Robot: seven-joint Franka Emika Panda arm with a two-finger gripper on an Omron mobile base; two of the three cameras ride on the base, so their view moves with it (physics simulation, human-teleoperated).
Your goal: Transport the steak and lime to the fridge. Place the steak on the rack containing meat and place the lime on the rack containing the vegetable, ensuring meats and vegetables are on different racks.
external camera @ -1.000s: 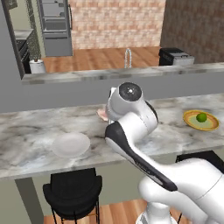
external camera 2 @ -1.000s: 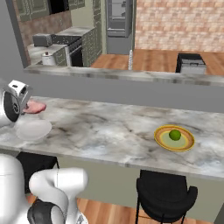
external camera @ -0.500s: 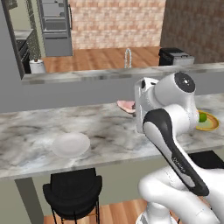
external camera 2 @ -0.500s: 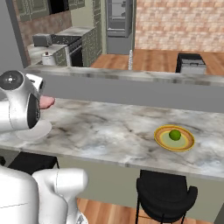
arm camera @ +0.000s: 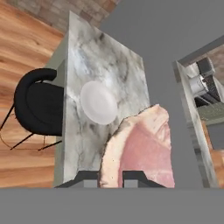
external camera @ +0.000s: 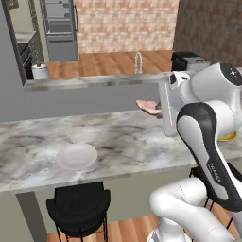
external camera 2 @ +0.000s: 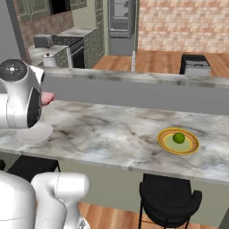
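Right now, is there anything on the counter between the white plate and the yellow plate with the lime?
No. In the right base view, bare marble runs from the white plate to the yellow plate holding the lime.

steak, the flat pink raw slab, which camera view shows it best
The hand view: the flat pink raw steak fills the lower centre, fat edge and red patches clear, clamped in the gripper. The left base view shows just its tip beside the arm; the right base view a pink sliver.

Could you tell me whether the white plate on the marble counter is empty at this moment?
Empty. The white plate lies bare on the counter, while the steak is up in the shut pincer.
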